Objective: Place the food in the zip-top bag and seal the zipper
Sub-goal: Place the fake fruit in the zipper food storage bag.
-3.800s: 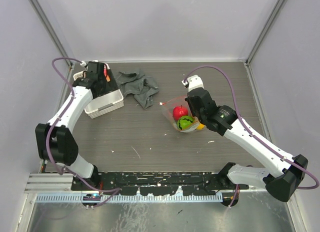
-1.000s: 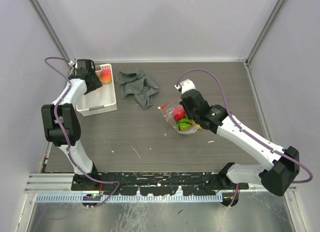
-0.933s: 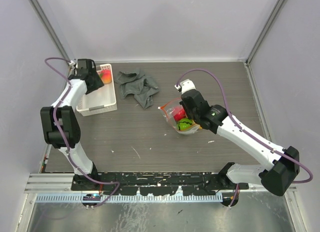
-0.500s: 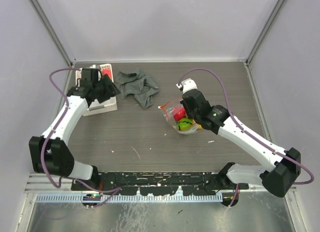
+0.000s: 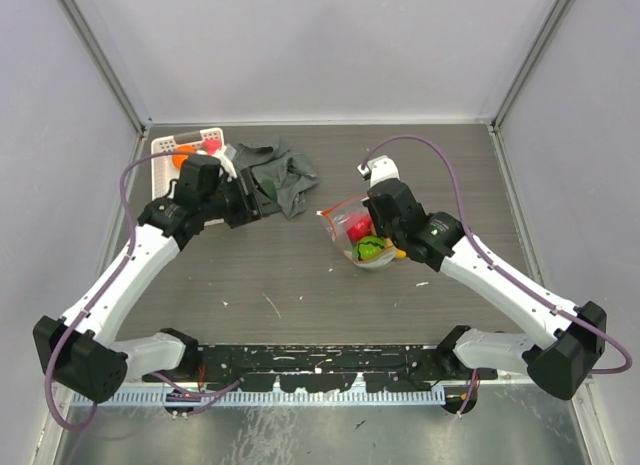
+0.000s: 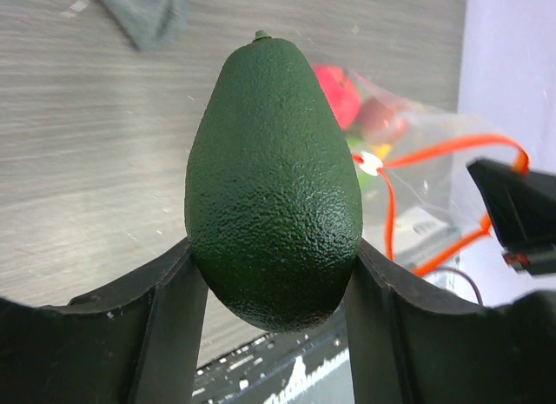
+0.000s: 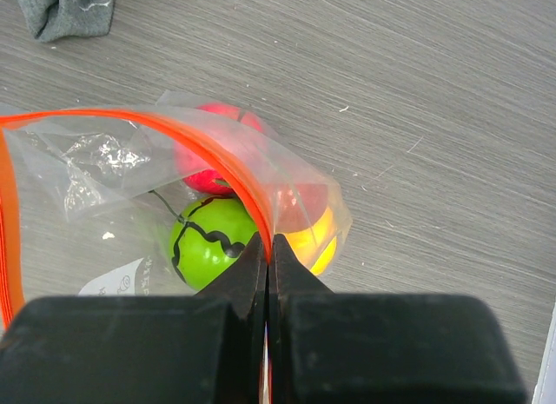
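My left gripper (image 6: 274, 248) is shut on a dark green avocado (image 6: 274, 178) and holds it above the table, left of the bag; it also shows in the top view (image 5: 258, 197). The clear zip-top bag (image 5: 345, 217) lies mid-table. Its mouth faces left and its red-orange zipper (image 7: 200, 143) is open. My right gripper (image 7: 268, 239) is shut on the zipper strip at the bag's right edge and holds it up. Inside the bag are a red fruit (image 7: 204, 174), a bright green one (image 7: 213, 243), a yellow one (image 7: 317, 248) and a brownish one (image 7: 304, 204).
A white lattice basket (image 5: 165, 145) stands at the far left with an orange piece (image 5: 185, 157) and a pink piece (image 5: 211, 145) in it. A crumpled grey cloth (image 5: 285, 175) lies between the basket and the bag. Grey walls close in the table.
My left arm has left the basket and swung right over the cloth's edge toward the bag, carrying the avocado. My right gripper has kept its hold on the zipper, barely moving.
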You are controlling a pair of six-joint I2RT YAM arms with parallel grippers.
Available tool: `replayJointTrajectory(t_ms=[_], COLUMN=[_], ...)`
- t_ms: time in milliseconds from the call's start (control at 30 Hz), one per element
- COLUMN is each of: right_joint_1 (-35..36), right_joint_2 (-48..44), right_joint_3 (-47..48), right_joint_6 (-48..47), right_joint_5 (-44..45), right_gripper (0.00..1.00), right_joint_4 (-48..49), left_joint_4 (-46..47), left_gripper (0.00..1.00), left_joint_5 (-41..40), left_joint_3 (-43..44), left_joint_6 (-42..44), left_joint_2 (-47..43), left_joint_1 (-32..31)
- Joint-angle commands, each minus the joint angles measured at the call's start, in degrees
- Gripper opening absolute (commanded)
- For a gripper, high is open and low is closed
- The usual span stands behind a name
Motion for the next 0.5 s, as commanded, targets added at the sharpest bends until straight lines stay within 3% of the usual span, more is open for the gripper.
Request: replayJointTrajectory(t_ms=[0, 267, 467], right_joint_1=[-0.2, -0.1, -0.2], right_joint_2=[-1.9, -1.8, -2.3], right_joint_3=[1.3, 0.6, 0.1], right_joint_6=[1.9, 3.4, 4.1], right_joint_5=[0.5, 0.6, -0.1], right_gripper=[0.0, 0.0, 0.0], right_joint_4=[3.6, 4.5, 4.8], left_joint_4=[2.6, 8.7, 11.8], left_gripper=[0.23, 0.22, 0.22], left_joint_5=[5.5, 8.2, 10.2], left_joint_3=[1.4, 1.0, 2.7], left_joint_6=[-3.2, -8.9, -11.1], left_joint_2=[-1.7, -2.4, 1.9], left_joint_1=[-4.7, -14.3, -20.2])
